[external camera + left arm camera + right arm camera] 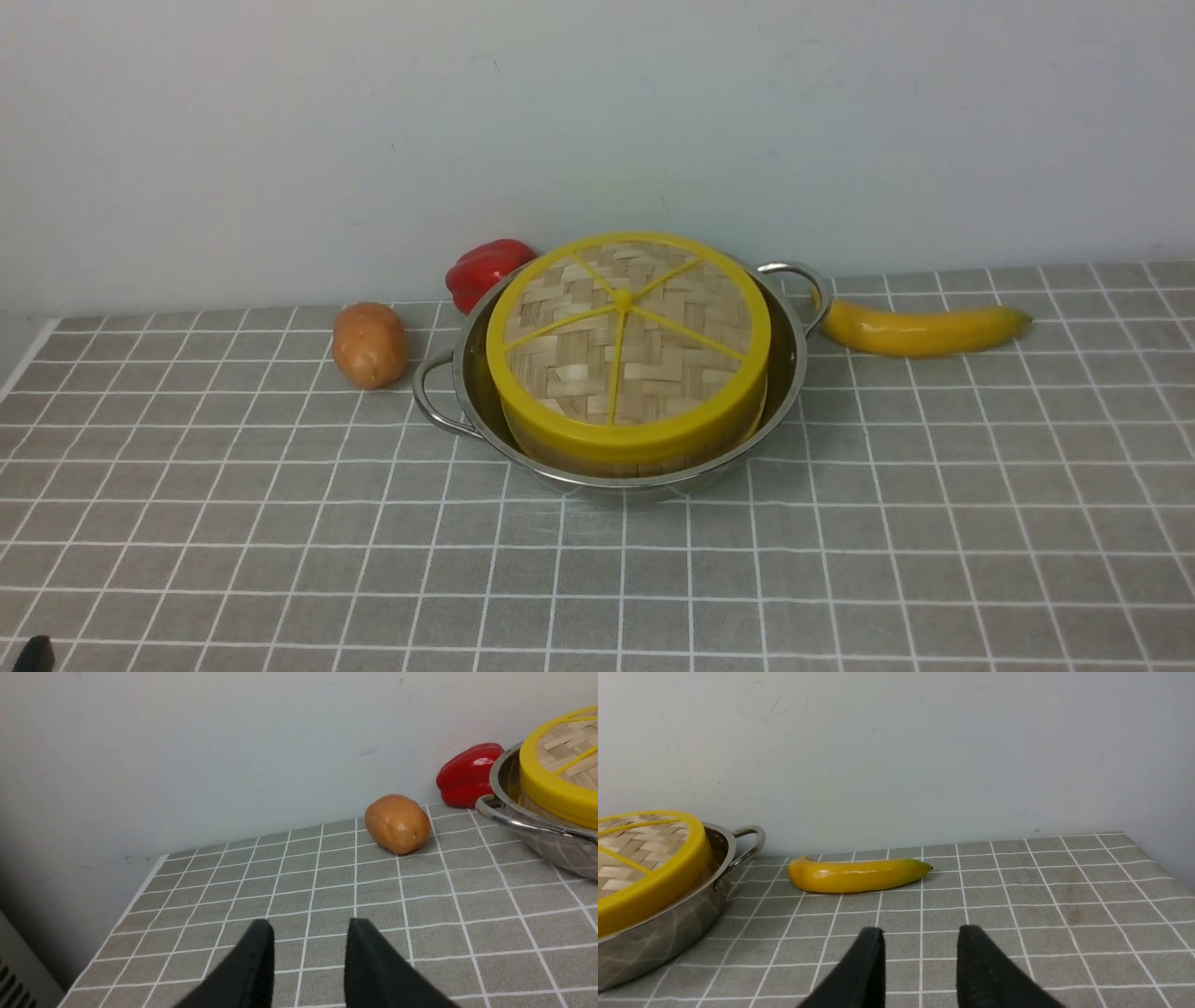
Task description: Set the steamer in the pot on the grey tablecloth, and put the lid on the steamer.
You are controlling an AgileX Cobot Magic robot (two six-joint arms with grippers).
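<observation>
Left pincer point(306, 952) hangs over bare cloth with its black jaws parted and nothing between them; the right pincer point(920, 956) is likewise released and empty, well apart from the pot point(471, 392). The lid point(627, 336), a woven-bamboo disc with yellow rim and spokes, sits slightly tilted on the steamer point(644, 459), whose wooden wall shows just below it, inside the shiny steel pot on the grey tablecloth point(280, 541). Both placements look done; at most the lid may want a nudge to seat level. A smooth potato point(370, 344), glossy red pepper point(488, 271) and banana point(920, 329) lie beside the pot.
</observation>
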